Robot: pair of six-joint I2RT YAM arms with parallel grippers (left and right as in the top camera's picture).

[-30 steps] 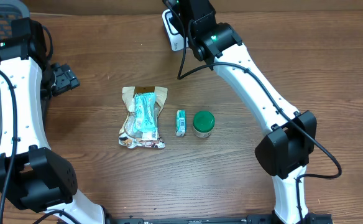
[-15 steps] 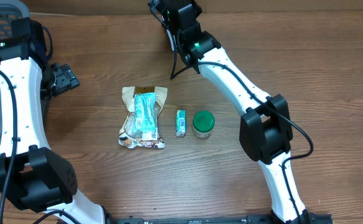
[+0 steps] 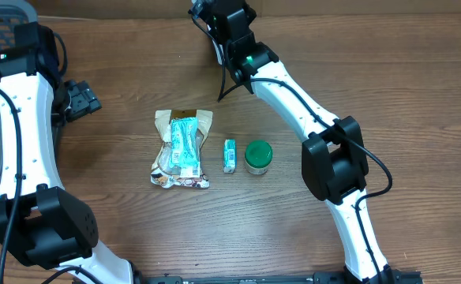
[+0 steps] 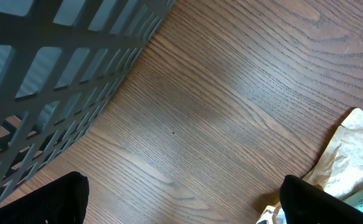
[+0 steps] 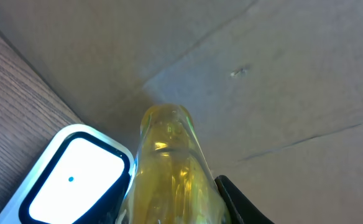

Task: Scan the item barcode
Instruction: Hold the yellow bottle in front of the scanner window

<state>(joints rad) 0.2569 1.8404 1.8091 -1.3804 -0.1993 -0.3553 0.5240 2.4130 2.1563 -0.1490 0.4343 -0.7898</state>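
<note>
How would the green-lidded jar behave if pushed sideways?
Standing upright, lid up, the green-lidded jar would probably slide rather than roll. It looks squat, so tipping seems unlikely. The small packet close beside it might get nudged.

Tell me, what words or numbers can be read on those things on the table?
No text reads clearly.
Crumpled brown-and-white snack bag and teal packet on it: print too blurred.
Small teal box: print too small.
Green-lidded jar: no label visible.
White scanner face: only a blue dot.
</note>
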